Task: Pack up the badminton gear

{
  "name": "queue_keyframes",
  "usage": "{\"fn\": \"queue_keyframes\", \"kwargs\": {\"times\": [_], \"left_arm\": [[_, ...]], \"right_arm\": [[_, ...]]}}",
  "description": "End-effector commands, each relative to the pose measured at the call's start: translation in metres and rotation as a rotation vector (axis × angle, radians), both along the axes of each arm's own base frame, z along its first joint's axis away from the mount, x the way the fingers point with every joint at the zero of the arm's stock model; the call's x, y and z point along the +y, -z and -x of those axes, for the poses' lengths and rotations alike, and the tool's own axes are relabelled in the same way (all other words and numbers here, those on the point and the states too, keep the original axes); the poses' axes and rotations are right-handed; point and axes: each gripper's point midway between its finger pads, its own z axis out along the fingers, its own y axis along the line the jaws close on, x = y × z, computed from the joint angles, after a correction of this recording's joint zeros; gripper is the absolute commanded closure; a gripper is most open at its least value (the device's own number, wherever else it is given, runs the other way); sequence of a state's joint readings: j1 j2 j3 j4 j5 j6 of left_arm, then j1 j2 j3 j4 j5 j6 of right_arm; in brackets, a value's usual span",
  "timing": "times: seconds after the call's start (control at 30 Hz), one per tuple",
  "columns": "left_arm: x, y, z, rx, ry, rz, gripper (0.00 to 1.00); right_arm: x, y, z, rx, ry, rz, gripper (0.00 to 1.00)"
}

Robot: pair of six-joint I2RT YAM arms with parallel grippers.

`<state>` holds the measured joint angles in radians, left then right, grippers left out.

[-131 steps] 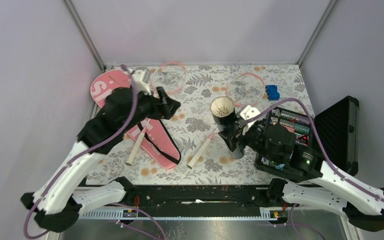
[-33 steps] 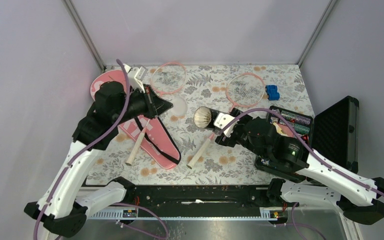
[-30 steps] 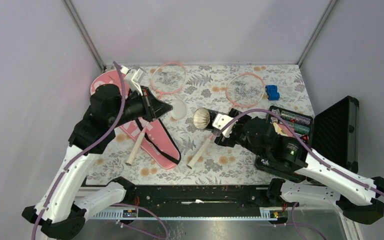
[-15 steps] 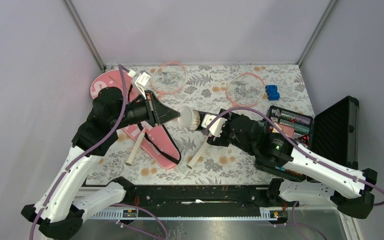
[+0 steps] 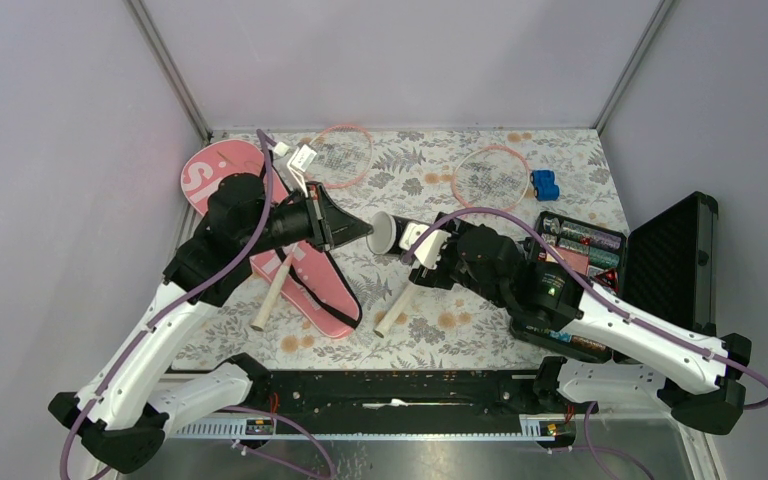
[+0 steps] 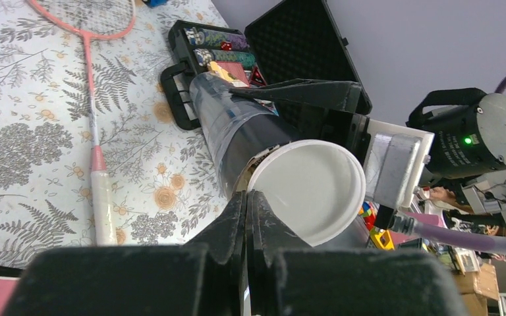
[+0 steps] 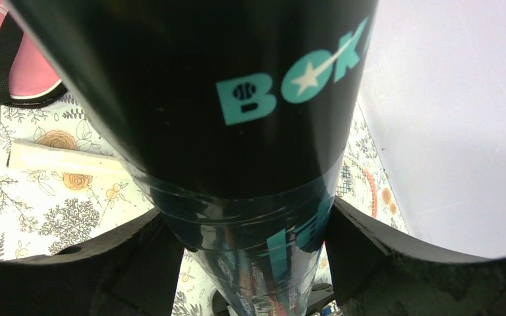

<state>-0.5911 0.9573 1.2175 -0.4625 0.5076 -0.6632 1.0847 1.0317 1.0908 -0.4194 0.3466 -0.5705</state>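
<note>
The black tube (image 5: pixel 407 230) with teal print lies level above the table, and my right gripper (image 5: pixel 430 255) is shut around its body, fingers (image 7: pixel 382 250) on both sides of the tube (image 7: pixel 237 99). My left gripper (image 5: pixel 363 228) is shut on the rim of a white lid (image 5: pixel 380 232). In the left wrist view the lid (image 6: pixel 306 187) sits slightly tilted against the tube's (image 6: pixel 237 125) mouth, with a gap at its left edge. Two pink rackets (image 5: pixel 338 155) (image 5: pixel 490 178) lie on the cloth. The pink bag (image 5: pixel 310 280) lies at the left.
An open black case (image 5: pixel 675 255) of patterned rolls stands at the right, under my right arm. A small blue toy (image 5: pixel 544 184) sits at the back right beside the racket head. The cream racket handles (image 5: pixel 272 290) (image 5: pixel 397 303) lie below both grippers.
The right arm tipped the tube from upright to level and carried it left. The left gripper brought the white lid right, up to the tube's mouth.
</note>
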Motion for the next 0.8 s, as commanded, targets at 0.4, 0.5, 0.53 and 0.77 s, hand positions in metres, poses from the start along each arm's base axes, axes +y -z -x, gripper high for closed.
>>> {"fn": "queue_keyframes", "kwargs": {"times": [0.4, 0.5, 0.53, 0.77], "left_arm": [[0.016, 0.003, -0.021, -0.029, -0.146, -0.101, 1.0], [0.012, 0.005, -0.02, -0.02, -0.127, -0.103, 1.0], [0.012, 0.005, -0.02, -0.018, -0.123, -0.105, 1.0], [0.015, 0.023, -0.021, -0.019, -0.139, -0.151, 0.95]], "right_arm": [[0.005, -0.037, -0.003, -0.058, 0.016, -0.119, 0.68], [0.007, -0.036, -0.002, -0.049, 0.004, -0.125, 0.68], [0.007, -0.037, -0.002, -0.05, 0.004, -0.13, 0.68], [0.012, -0.027, -0.004, -0.083, -0.029, -0.098, 0.69]]}}
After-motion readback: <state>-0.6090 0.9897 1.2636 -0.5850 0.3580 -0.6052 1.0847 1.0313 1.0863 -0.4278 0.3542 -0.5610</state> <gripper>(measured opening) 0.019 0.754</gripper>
